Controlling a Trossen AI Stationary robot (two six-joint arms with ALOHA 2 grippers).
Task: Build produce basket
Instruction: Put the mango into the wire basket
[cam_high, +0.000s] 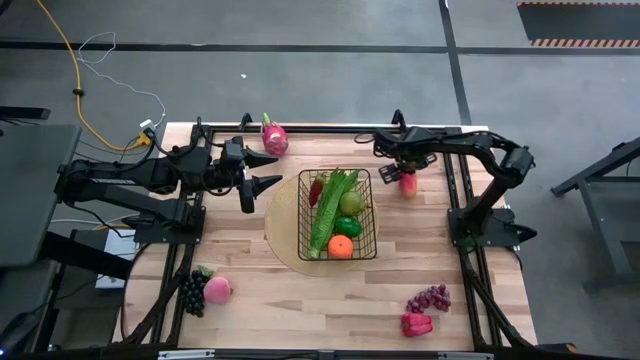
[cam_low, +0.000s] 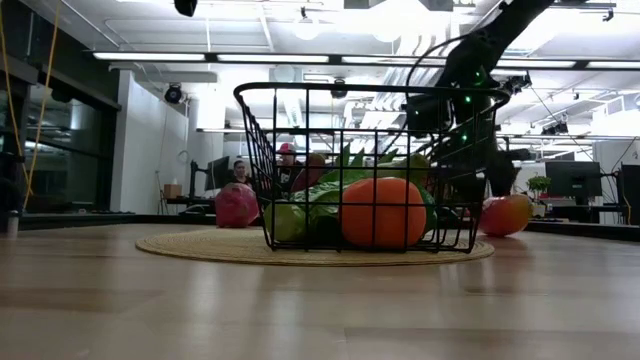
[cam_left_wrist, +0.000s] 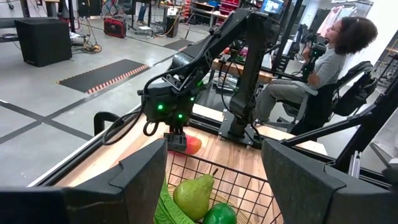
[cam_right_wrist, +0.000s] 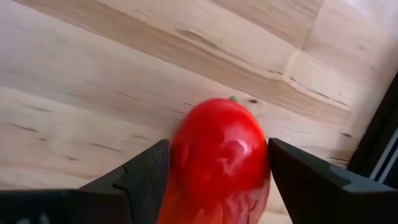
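While the left gripper (cam_high: 262, 170) is held with its fingers spread wide and empty beside the basket's left side, the right gripper (cam_high: 407, 172) is seen lowered over a red-and-orange fruit (cam_high: 408, 184) on the table just right of the basket (cam_high: 372, 215). In the right wrist view, the fruit (cam_right_wrist: 217, 160) is framed closely between that gripper's two fingers (cam_right_wrist: 140, 180); whether they are pressing on it cannot be told.

The black wire basket is placed on a round woven mat (cam_high: 285, 232) at the centre of the wooden table (cam_high: 300, 300). Inside it are seen long green lettuce leaves, a pear (cam_high: 351, 203), a green pepper (cam_high: 347, 226), an orange (cam_high: 341, 247) and a red chili (cam_high: 316, 189).

A pink dragon fruit (cam_high: 273, 137) is left at the table's far edge. Dark grapes (cam_high: 191, 292) and a peach (cam_high: 217, 289) lie near the left front corner, while red grapes (cam_high: 429, 298) and a red pepper (cam_high: 417, 324) lie near the right front corner.

A seated person (cam_left_wrist: 311, 74) is visible beyond the table.
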